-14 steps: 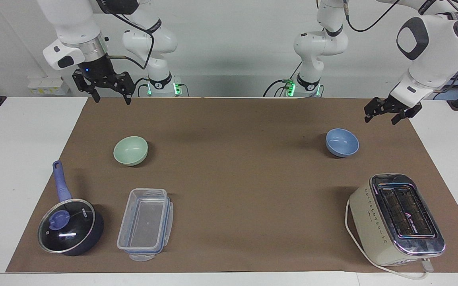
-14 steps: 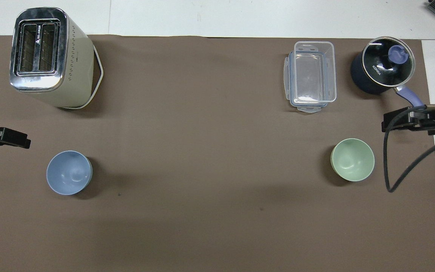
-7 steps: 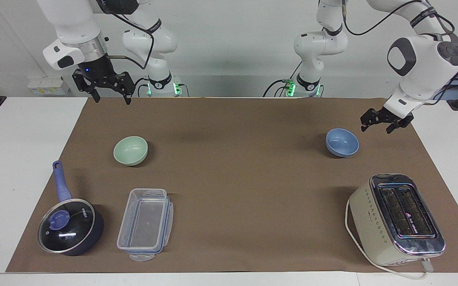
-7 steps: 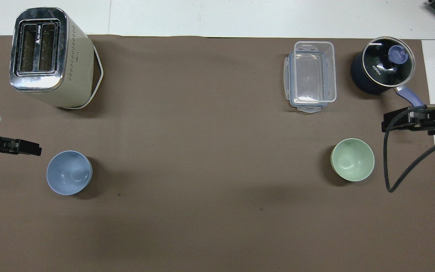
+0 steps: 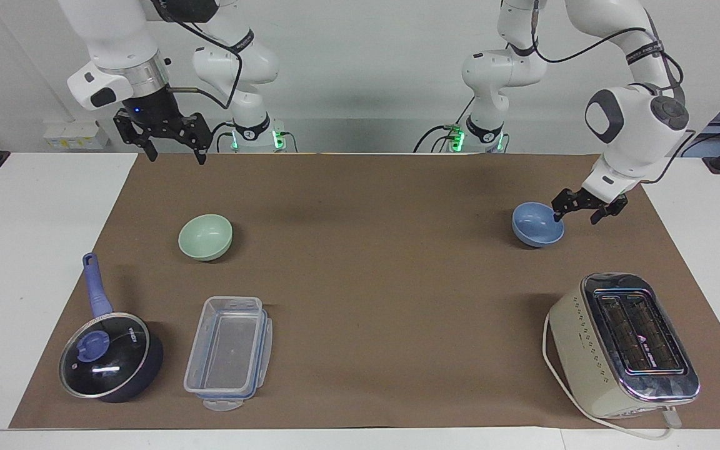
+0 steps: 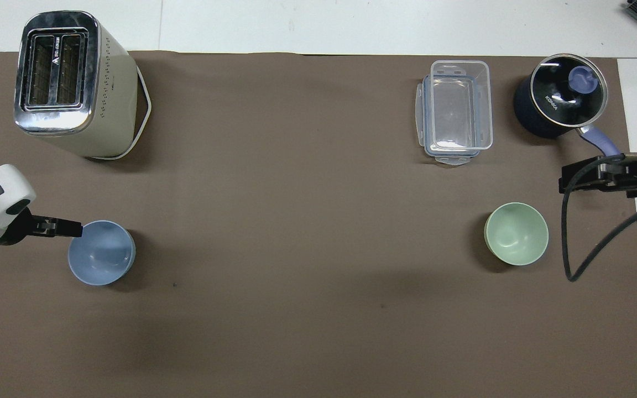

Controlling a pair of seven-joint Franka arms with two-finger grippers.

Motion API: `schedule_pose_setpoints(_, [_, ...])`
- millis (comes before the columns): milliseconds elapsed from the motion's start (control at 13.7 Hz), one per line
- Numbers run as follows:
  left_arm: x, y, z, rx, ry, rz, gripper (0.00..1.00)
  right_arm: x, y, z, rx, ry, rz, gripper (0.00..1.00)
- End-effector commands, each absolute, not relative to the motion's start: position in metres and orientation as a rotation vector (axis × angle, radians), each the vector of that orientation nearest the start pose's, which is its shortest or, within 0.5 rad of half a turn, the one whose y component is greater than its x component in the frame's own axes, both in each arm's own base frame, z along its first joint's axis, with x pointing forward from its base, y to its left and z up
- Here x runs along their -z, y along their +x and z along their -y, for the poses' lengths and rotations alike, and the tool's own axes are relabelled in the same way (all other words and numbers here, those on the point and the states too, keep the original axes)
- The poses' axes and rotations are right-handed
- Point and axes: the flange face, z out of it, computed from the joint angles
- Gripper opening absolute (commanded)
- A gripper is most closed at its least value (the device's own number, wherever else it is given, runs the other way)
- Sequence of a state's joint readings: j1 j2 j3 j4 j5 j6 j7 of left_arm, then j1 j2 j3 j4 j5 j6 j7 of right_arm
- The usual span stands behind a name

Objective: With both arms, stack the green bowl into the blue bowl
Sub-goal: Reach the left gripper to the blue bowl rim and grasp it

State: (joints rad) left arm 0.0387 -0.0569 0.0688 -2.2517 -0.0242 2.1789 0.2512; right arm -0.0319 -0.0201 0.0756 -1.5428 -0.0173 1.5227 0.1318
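Observation:
The blue bowl (image 5: 536, 225) stands upright on the brown mat toward the left arm's end of the table; it also shows in the overhead view (image 6: 101, 252). My left gripper (image 5: 575, 214) is open and a little above that bowl's rim, on the side toward the table's end, with its fingers still above the rim; in the overhead view the left gripper (image 6: 71, 228) reaches the rim. The green bowl (image 5: 205, 236) stands upright toward the right arm's end, also in the overhead view (image 6: 516, 233). My right gripper (image 5: 175, 156) is open and empty, high in the air (image 6: 567, 181), waiting.
A cream toaster (image 5: 622, 344) (image 6: 69, 77) stands farther from the robots than the blue bowl. A clear plastic container (image 5: 229, 353) (image 6: 455, 110) and a dark blue lidded saucepan (image 5: 110, 356) (image 6: 559, 97) stand farther from the robots than the green bowl.
My left gripper has come down and moved in from the table's end to above the blue bowl's rim. The right arm and both bowls have not moved.

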Motion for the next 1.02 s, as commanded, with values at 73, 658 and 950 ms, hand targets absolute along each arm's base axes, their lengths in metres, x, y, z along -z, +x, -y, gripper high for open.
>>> schedule_pose_setpoints(73, [-0.347,0.499,-0.056,0.018,-3.170,-0.202,1.00,-0.646,0.539,-0.019,0.007,-3.142,-0.118,1.00])
schedule_pose_setpoints(658, [-0.349,0.498,-0.056,-0.074,-3.184,-0.208,0.00,-0.645,0.539,-0.018,0.005,-3.142,-0.121,1.00])
schedule_pose_setpoints(950, [-0.411,0.512,-0.052,-0.126,-3.195,-0.219,0.00,-0.646,0.539,-0.018,0.007,-3.142,-0.121,1.00])
